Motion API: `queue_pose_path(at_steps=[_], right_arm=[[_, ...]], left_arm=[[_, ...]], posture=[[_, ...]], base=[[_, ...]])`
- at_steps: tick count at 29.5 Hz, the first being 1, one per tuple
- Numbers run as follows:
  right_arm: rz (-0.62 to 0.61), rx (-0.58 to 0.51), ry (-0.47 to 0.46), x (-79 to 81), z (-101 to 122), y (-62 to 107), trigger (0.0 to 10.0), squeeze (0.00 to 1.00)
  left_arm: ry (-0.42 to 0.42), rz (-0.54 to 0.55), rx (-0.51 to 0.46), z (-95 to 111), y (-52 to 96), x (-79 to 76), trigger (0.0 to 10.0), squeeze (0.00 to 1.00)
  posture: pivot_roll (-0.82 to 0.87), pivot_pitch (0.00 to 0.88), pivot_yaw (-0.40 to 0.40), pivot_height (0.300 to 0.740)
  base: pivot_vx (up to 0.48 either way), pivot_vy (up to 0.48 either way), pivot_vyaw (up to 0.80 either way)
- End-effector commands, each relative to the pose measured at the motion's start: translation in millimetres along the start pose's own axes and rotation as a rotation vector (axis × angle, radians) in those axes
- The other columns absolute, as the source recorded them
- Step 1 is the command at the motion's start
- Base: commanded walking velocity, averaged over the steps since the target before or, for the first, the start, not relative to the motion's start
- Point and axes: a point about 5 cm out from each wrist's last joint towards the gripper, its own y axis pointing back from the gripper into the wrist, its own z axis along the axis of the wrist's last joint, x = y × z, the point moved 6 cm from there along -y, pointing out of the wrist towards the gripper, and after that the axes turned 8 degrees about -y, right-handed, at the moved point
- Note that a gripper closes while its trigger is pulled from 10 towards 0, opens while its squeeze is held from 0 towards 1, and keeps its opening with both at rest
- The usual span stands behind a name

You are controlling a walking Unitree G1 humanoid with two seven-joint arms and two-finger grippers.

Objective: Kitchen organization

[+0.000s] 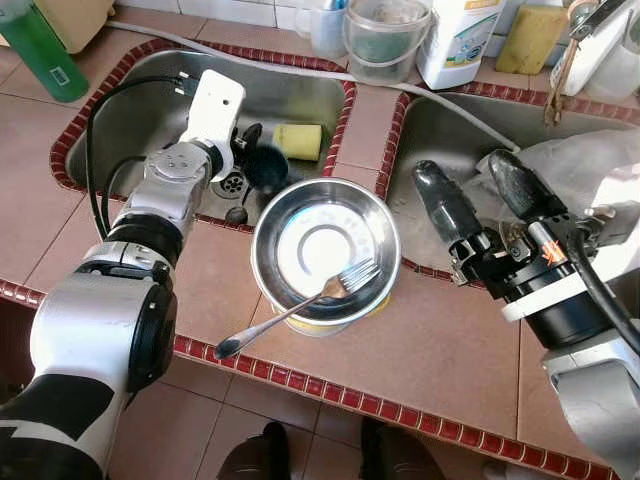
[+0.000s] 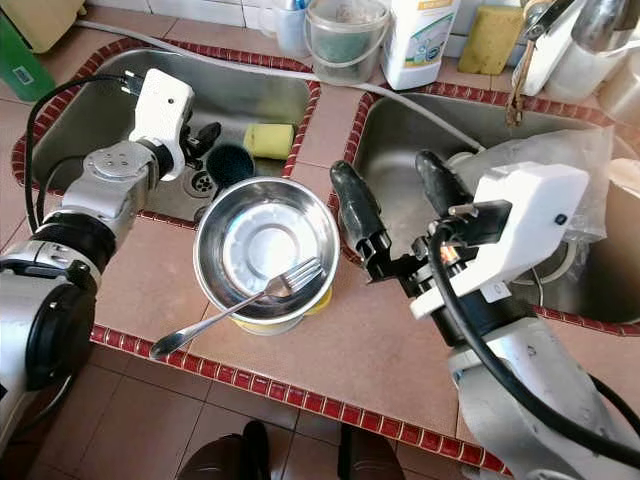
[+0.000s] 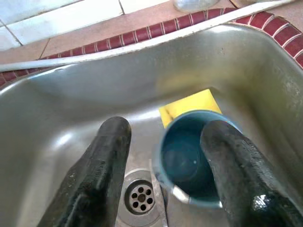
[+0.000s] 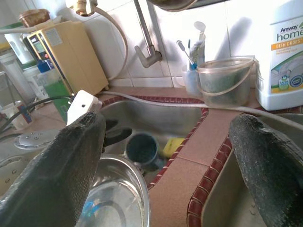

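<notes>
A dark blue cup [image 1: 268, 166] stands upright in the left sink [image 1: 150, 105], close to the drain and in front of a yellow sponge [image 1: 298, 140]. My left gripper [image 3: 166, 127] is open and reaches down into that sink, one finger on each side of the cup; one finger [image 3: 236, 175] overlaps its rim and the other stands slightly apart. On the tiled divider between the sinks sits a steel bowl [image 1: 290, 215] with a fork [image 1: 300, 312] resting across it. My right gripper [image 1: 462, 168] hangs open over the right sink [image 1: 440, 125], holding nothing.
A crumpled plastic bag [image 1: 590, 165] fills the right sink's far side. Along the back stand a green bottle [image 1: 40, 50], a clear plastic tub [image 1: 385, 40], a white detergent bottle [image 1: 455, 40] and another yellow sponge [image 1: 530, 35]. A white hose [image 1: 300, 55] runs behind the sinks.
</notes>
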Motion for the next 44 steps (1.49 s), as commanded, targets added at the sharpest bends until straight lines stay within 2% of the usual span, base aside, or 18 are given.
queue_pose_path(at_steps=[1, 14, 15, 19, 25, 28, 34, 36, 42, 44], right_arm=[[0.026, -0.009, 0.002, 5.8, 2, 1.3, 10.0, 0.00], [0.033, -0.024, 0.015, 5.0, 4, -1.6, 10.0, 0.00], [0.037, -0.033, 0.022, 5.0, 6, -2.2, 10.0, 0.00], [0.064, -0.071, 0.028, 5.9, 9, -5.3, 10.0, 0.00], [0.050, -0.134, 0.033, -2.7, 10, -15.2, 10.0, 0.00], [0.047, -0.192, 0.076, -8.1, 12, -27.9, 10.0, 0.00], [0.035, -0.232, 0.106, -15.3, 10, -41.1, 10.0, 0.00], [0.039, -0.242, 0.124, -20.7, 3, -48.3, 10.0, 0.00], [0.038, -0.255, 0.144, -28.9, -6, -58.7, 10.0, 0.00], [0.029, -0.263, 0.168, -31.8, -10, -62.1, 10.0, 0.00]], left_arm=[[-0.031, -0.022, 0.010, 2, 0.8, 3.6, 10.0, 1.00], [-0.019, -0.003, -0.007, 5, 2.8, 12.6, 10.0, 1.00], [-0.009, 0.002, -0.016, 6, 3.6, 15.1, 10.0, 0.00], [0.031, 0.016, -0.040, 7, 5.8, 21.5, 10.0, 0.00], [0.099, 0.047, -0.095, 11, 10.1, 32.1, 10.0, 0.00], [0.132, 0.067, -0.149, 15, 13.9, 38.2, 10.0, 0.00], [0.185, 0.075, -0.200, 15, 18.5, 38.5, 10.0, 0.00], [0.211, 0.113, -0.262, 18, 25.7, 41.7, 10.0, 0.00], [0.263, 0.175, -0.319, 15, 41.2, 42.2, 10.0, 0.00], [0.243, 0.186, -0.308, 9, 46.1, 38.2, 10.0, 0.00]], posture=[[-0.26, 0.290, 0.068, 0.740], [-0.24, 0.290, 0.072, 0.740], [-0.24, 0.290, 0.072, 0.740], [-0.22, 0.278, 0.082, 0.740], [-0.19, 0.256, 0.082, 0.740], [-0.16, 0.239, 0.077, 0.740], [-0.12, 0.212, 0.068, 0.740], [-0.10, 0.187, 0.055, 0.740], [-0.08, 0.156, 0.031, 0.740], [-0.07, 0.148, 0.023, 0.740]], base=[[0.000, 0.000, 0.00], [0.000, 0.000, 0.00], [0.000, 0.000, 0.00], [0.000, 0.000, 0.00], [0.000, 0.000, 0.00], [0.000, 0.000, 0.00], [0.000, 0.000, 0.00], [0.000, 0.000, 0.00], [0.000, 0.000, 0.00], [0.000, 0.000, 0.00]])
